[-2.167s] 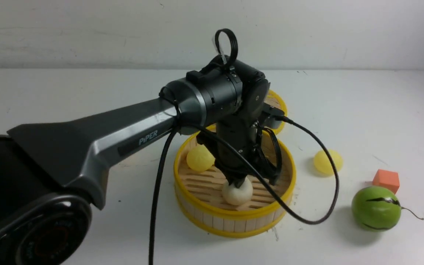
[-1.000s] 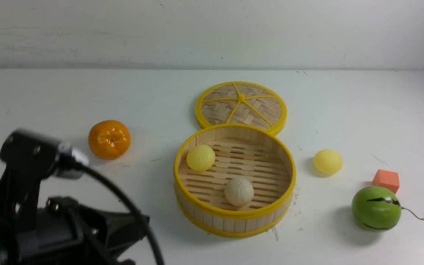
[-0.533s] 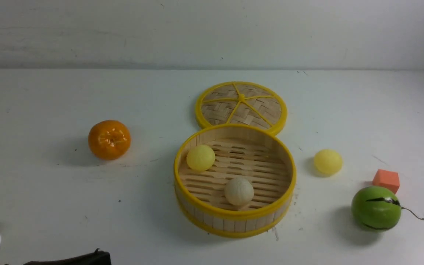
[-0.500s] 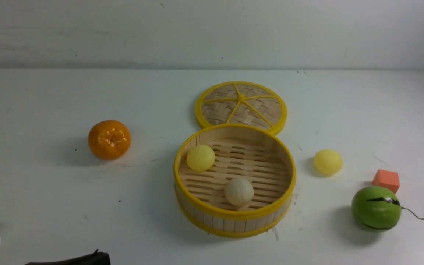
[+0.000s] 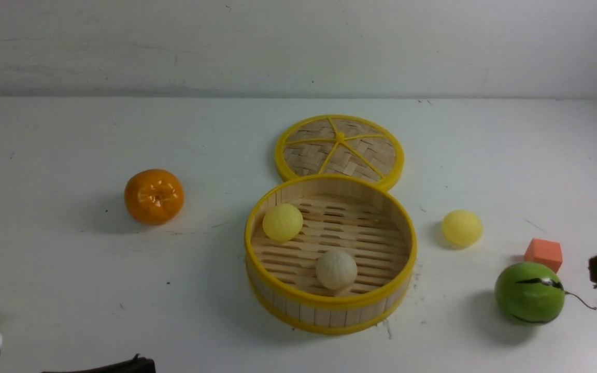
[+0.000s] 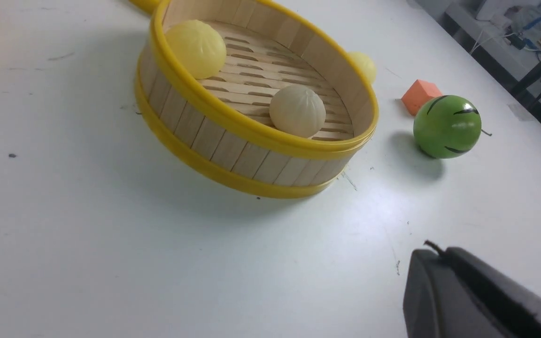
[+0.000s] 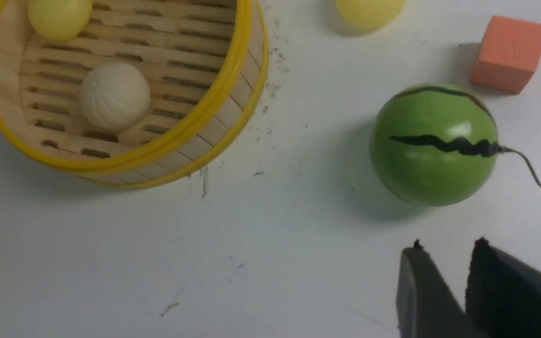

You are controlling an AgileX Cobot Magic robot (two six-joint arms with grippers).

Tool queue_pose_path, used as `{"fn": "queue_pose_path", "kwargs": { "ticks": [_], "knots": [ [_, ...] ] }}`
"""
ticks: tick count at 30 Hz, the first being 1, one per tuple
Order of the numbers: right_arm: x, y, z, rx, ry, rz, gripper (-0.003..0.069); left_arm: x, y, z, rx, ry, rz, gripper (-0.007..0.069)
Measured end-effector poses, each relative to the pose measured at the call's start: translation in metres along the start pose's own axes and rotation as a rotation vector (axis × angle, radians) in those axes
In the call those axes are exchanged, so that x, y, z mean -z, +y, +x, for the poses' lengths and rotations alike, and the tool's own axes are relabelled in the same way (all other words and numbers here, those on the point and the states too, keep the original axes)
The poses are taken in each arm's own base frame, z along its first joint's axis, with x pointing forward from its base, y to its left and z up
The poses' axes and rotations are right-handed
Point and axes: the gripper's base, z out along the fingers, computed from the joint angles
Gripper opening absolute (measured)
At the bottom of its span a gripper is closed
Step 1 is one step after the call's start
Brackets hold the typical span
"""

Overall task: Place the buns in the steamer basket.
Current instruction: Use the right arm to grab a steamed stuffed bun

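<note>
Steamer basket (image 5: 329, 311) on the desk (image 5: 70, 290) holds yellow bun (image 5: 282, 222) and pleated bun (image 5: 336, 269). Third bun (image 5: 462, 228) lies apart to its right, probably light, smooth and prone to roll: pinch across its middle. Right fingers (image 7: 421, 291) are slightly apart and empty; left fingers (image 6: 458, 291) are together.

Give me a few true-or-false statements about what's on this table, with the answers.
1. A yellow bun and the white bun lie in the basket. True.
2. The lid covers the basket. False: the lid lies flat behind it.
3. A second yellow bun sits on the table, right of the basket. True.
4. The right gripper holds the green ball. False: the gripper is empty; the ball stands alone.
5. The orange is in the basket. False: it sits on the table, left of it.
</note>
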Motion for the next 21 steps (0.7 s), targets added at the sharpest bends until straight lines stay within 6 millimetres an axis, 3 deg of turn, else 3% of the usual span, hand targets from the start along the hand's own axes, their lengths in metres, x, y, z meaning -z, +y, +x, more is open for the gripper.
{"fn": "queue_pose_path", "kwargs": {
  "ticks": [4,5,7,9,11,15,21],
  "knots": [
    [-0.055,-0.003,-0.047,-0.027,0.138,-0.011,0.0160,0.000,0.000,0.000,0.000,0.000,0.000,-0.0013],
    [-0.058,-0.003,-0.049,-0.026,0.149,-0.012,0.0160,0.000,0.000,0.000,0.000,0.000,0.000,-0.0013],
    [-0.101,0.001,-0.072,-0.006,0.244,-0.019,0.0160,0.000,0.000,0.000,0.000,0.000,0.000,-0.0013],
    [-0.115,0.003,-0.079,0.002,0.268,-0.019,0.0160,0.000,0.000,0.000,0.000,0.000,0.000,-0.0013],
    [-0.147,0.006,-0.101,0.018,0.312,-0.017,0.0160,0.000,0.000,0.000,0.000,0.000,0.000,-0.0013],
    [-0.174,0.002,-0.124,0.018,0.351,0.024,0.0165,0.000,0.000,0.000,0.000,0.000,0.000,-0.0013],
    [-0.193,-0.004,-0.133,0.028,0.393,0.118,0.0200,0.000,0.000,0.000,0.000,0.000,0.000,-0.0013]
  ]
}}
